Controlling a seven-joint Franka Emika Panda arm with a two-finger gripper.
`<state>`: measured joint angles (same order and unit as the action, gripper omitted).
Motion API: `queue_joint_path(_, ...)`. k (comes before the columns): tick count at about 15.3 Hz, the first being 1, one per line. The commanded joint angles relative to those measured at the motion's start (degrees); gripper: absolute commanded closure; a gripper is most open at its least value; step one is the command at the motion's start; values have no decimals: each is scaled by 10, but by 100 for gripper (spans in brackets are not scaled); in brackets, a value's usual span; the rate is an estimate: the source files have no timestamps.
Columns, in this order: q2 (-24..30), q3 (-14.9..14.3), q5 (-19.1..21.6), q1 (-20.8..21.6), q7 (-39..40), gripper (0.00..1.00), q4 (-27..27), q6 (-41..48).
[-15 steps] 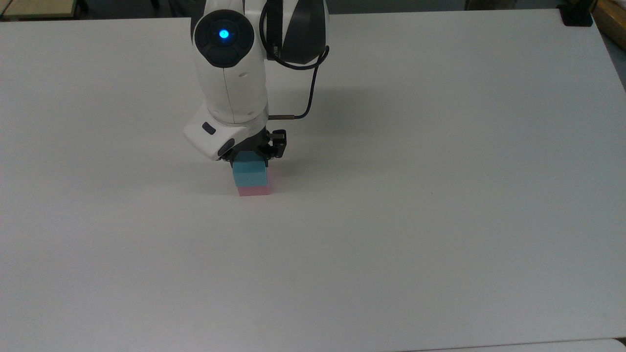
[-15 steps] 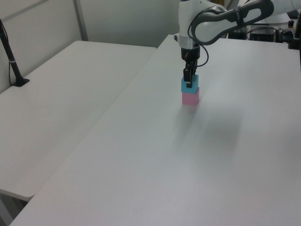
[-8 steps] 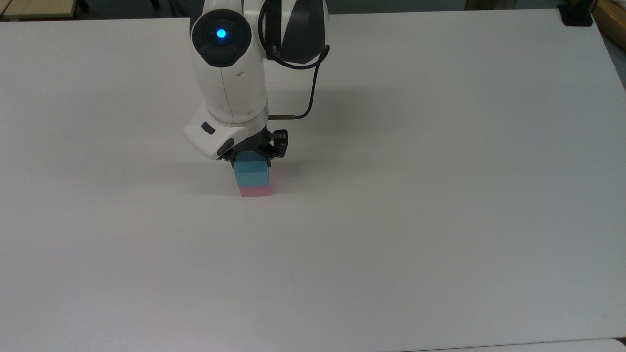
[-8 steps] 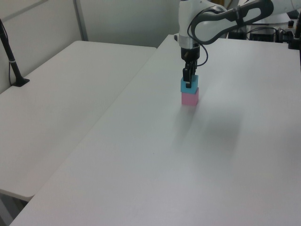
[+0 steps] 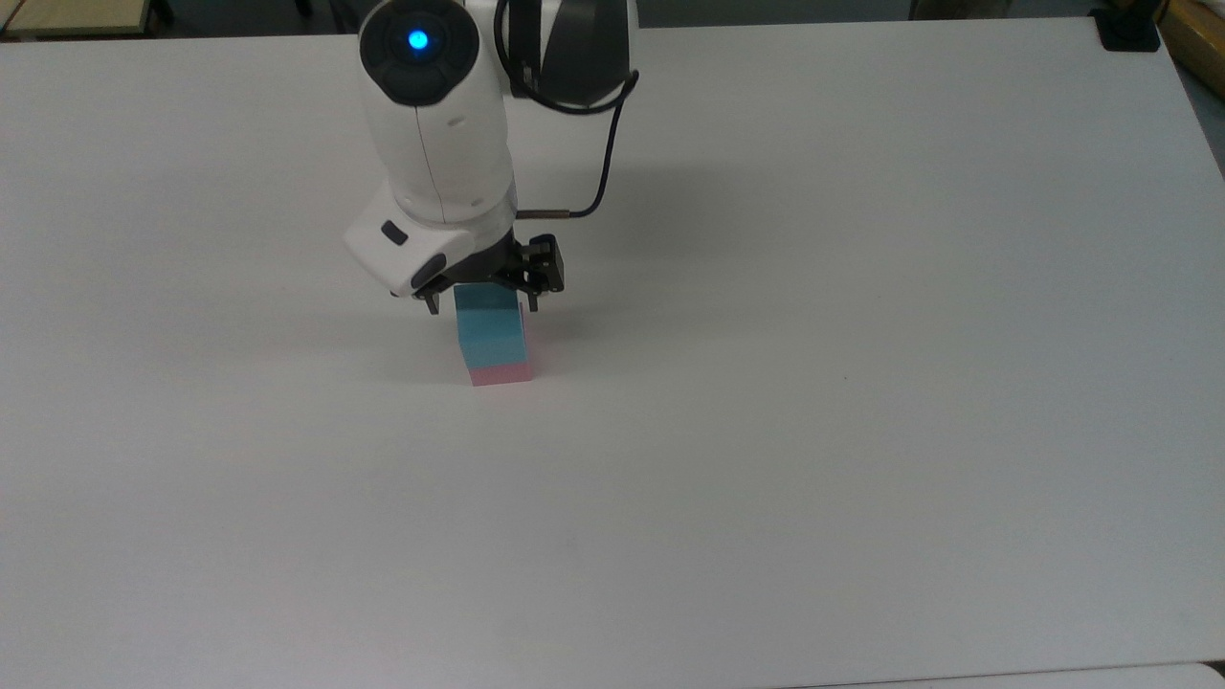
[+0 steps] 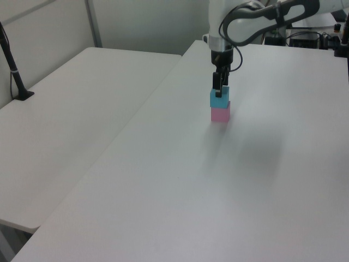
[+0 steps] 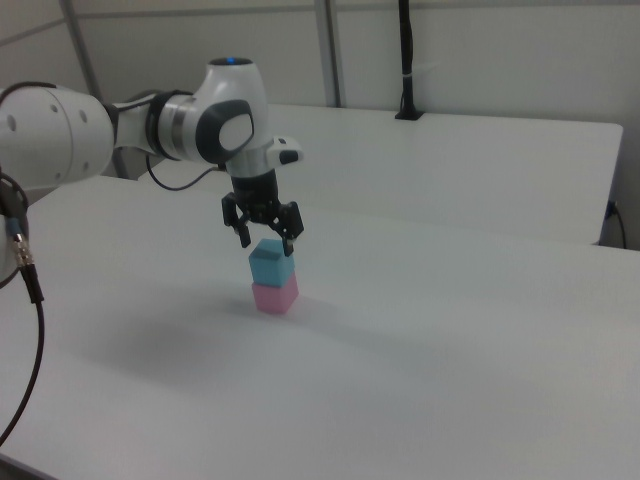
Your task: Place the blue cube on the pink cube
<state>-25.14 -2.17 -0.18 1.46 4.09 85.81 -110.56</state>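
Gripper [image 7: 266, 238] hangs spread wide just above the small light-blue matte cube [image 7: 271, 264], gripping nothing. That cube sits squarely on the small pastel-pink matte cube [image 7: 274, 296], left of centre on the white worktop [image 5: 861, 383] in the top view. I'd lift straight up from here, no sideways drift, so neither finger clips the stack.

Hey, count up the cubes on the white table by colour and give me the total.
Blue: 1, the blue cube, sitting on top of the pink one, just below the open claw.
Pink: 1, the pink cube, resting on the table.
Total: 2 cubes, in one stack.
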Motion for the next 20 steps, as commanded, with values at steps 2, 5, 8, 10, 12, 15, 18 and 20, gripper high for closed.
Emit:
queue_joint_path(2, 73, -3, 7, 3, -7, 0, 9, 61)
queue_joint_path(5, 118, -3, 4, 7, -17, 0, 9, 106)
queue_joint_path(8, 163, 0, -11, 7, -74, 0, 10, 158)
queue_joint_path(10, 192, 1, -28, 7, -81, 0, 15, 190)
queue_joint_path(12, 207, 1, -31, 3, -78, 0, 16, 200)
queue_joint_path(15, 207, 1, -59, 7, -73, 0, 16, 200)
queue_joint_path(18, 207, 4, -74, 9, -73, 0, 16, 201)
queue_joint_path(20, 214, 5, -72, 9, -73, 0, 16, 207)
